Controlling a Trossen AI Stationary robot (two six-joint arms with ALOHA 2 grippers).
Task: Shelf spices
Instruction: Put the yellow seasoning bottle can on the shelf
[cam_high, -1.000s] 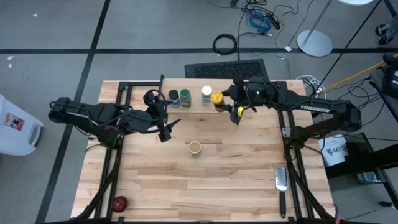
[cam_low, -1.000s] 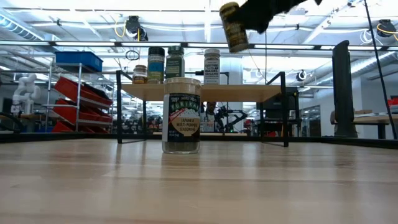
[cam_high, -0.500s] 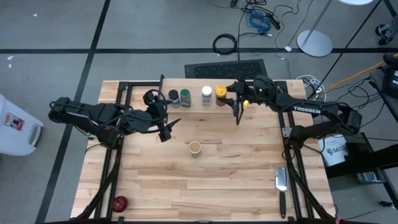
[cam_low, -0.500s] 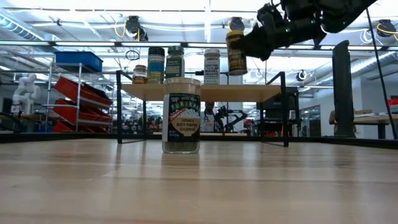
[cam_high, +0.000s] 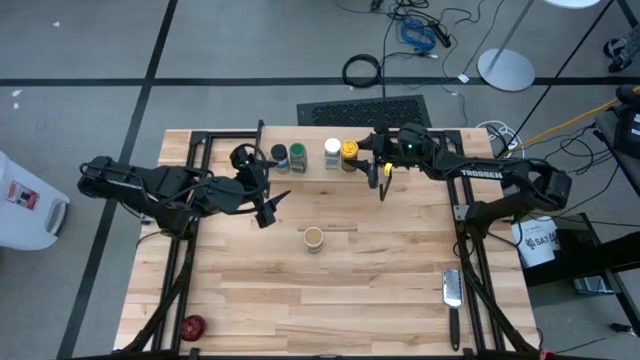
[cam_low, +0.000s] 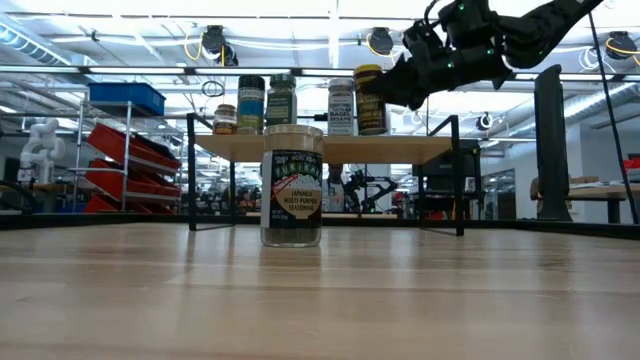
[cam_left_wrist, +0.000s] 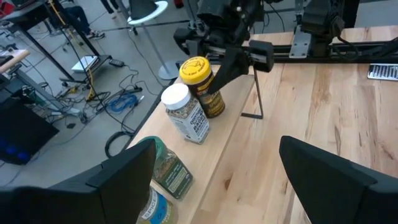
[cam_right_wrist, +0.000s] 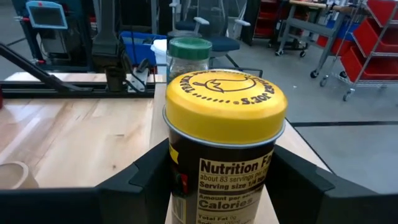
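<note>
One yellow-lidded jar (cam_right_wrist: 221, 155), dark-labelled

1. A robotics lab or workshop.
2. Metal racks with red bins (cam_low: 130, 150) line the far wall.
3. Loose cables (cam_high: 420, 30) lie on the grey floor.
4. Another robot arm (cam_low: 40, 145) stands behind.

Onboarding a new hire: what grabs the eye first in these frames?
The right tool grips the yellow-lidded jar at the shelf, beside the white-capped jar. One tan-lidded jar stands alone mid-table, while the left tool hovers open nearby.
</note>
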